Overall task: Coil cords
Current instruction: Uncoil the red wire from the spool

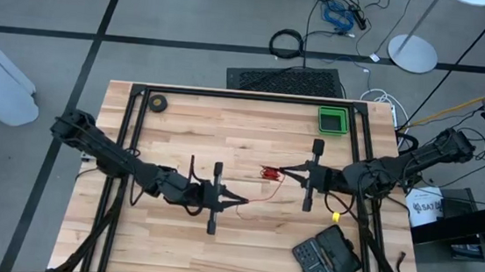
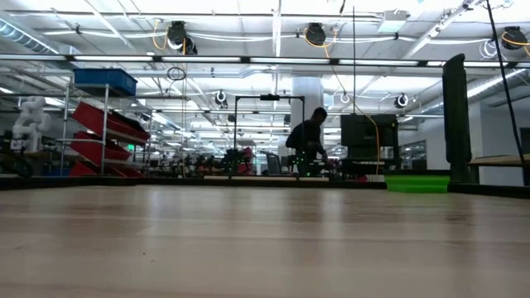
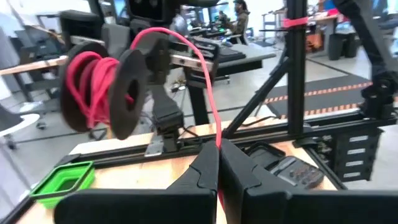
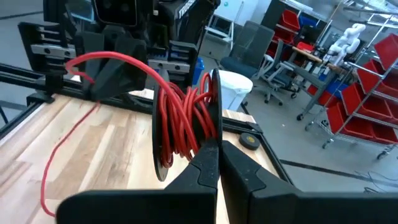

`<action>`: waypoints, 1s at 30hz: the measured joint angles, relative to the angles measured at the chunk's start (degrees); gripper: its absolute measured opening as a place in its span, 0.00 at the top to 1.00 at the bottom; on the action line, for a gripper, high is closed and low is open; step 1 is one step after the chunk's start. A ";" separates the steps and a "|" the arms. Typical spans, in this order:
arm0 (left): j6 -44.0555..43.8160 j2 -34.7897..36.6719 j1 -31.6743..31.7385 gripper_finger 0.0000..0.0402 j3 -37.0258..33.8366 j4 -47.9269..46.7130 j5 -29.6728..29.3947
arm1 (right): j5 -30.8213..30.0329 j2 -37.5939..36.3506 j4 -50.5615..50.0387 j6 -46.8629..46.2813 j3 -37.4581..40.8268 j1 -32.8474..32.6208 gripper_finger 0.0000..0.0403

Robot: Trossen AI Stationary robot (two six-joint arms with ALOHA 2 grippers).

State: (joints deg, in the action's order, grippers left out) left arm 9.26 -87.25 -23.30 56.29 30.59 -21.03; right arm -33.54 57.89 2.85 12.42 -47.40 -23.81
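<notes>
Right gripper (image 4: 217, 163) clenched on the rim of the small round black plastic reel (image 4: 186, 124), held up off the wooden table (image 1: 181, 131). Thin red wire cord (image 4: 180, 121) – many turns already wound between the reel's flanges.

Left gripper (image 3: 219, 163) clenched on the free run of cord, which passes in a slack arc into its jaws from the reel ahead. A slack tail hangs in the air from the left jaws.

Judgement: coiling well along – remaining loose length still to wind on
</notes>
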 joint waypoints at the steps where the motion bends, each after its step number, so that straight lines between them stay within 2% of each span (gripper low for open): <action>1: 0.00 -0.44 0.17 0.99 0.00 0.94 1.03 | 0.00 0.00 -0.08 -0.01 0.00 0.00 1.00; 6: -0.04 -2.68 0.91 0.99 0.04 5.35 4.14 | -0.37 0.00 -0.10 -0.01 0.00 0.00 1.00; 12: -0.62 -5.62 2.15 0.99 0.04 6.05 5.09 | -2.64 0.00 -0.14 -0.01 0.00 -0.02 1.00; 18: -1.86 -9.31 4.48 0.99 0.04 6.23 9.31 | -2.64 0.00 -0.09 -0.01 0.00 -0.04 1.00; 24: -3.01 -11.95 6.09 0.99 0.04 5.61 10.57 | -2.51 0.00 -0.06 -0.01 0.00 -0.28 1.00; 30: -3.05 -12.60 7.12 0.99 0.02 0.84 10.46 | -2.36 -0.02 0.60 -0.23 0.00 -0.37 1.00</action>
State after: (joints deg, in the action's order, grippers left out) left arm 6.21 -99.85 -16.18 56.31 31.42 -10.57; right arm -35.90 57.87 3.44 12.18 -47.40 -24.18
